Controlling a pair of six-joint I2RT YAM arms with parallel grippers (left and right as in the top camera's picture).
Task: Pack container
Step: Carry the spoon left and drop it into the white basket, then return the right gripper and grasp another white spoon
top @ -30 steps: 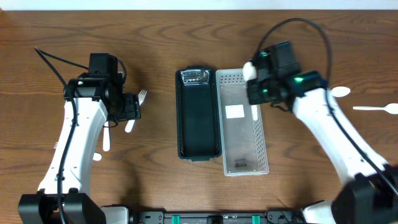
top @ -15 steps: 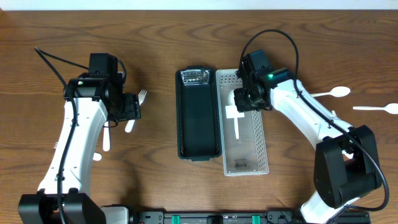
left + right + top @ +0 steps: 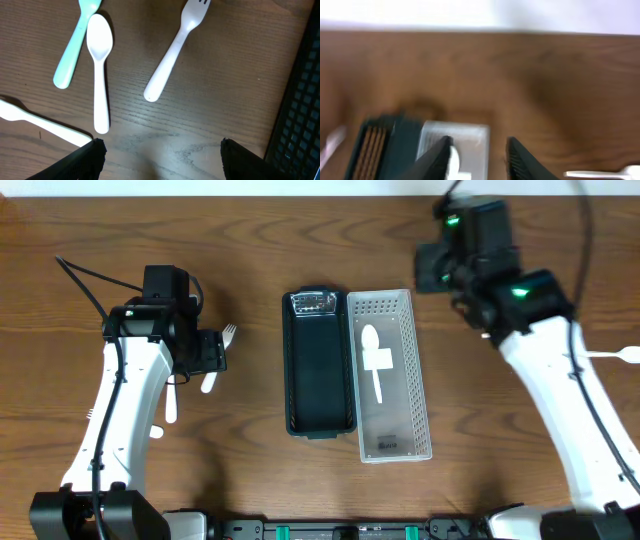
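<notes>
A clear perforated container (image 3: 418, 395) lies beside a black container (image 3: 320, 370) at the table's middle. A white spoon (image 3: 373, 358) lies inside the clear one. My right gripper (image 3: 433, 272) is open and empty, raised above the clear container's far right corner; its blurred wrist view shows the gripper (image 3: 480, 161) over the clear container (image 3: 472, 134) and the spoon (image 3: 454, 161). My left gripper (image 3: 212, 352) is open and empty over loose cutlery: in its wrist view (image 3: 162, 160) a white fork (image 3: 175, 55), a white spoon (image 3: 98, 65) and a teal spoon (image 3: 74, 47).
Another white utensil handle (image 3: 42, 125) lies at the left of the left wrist view. The black container's edge (image 3: 300, 105) is at its right. A white utensil (image 3: 620, 355) lies at the table's far right. More white cutlery (image 3: 170, 402) lies under the left arm.
My right gripper let go of the white spoon, which now lies in the clear container, and moved up and away to the far right. The left arm has not moved.
</notes>
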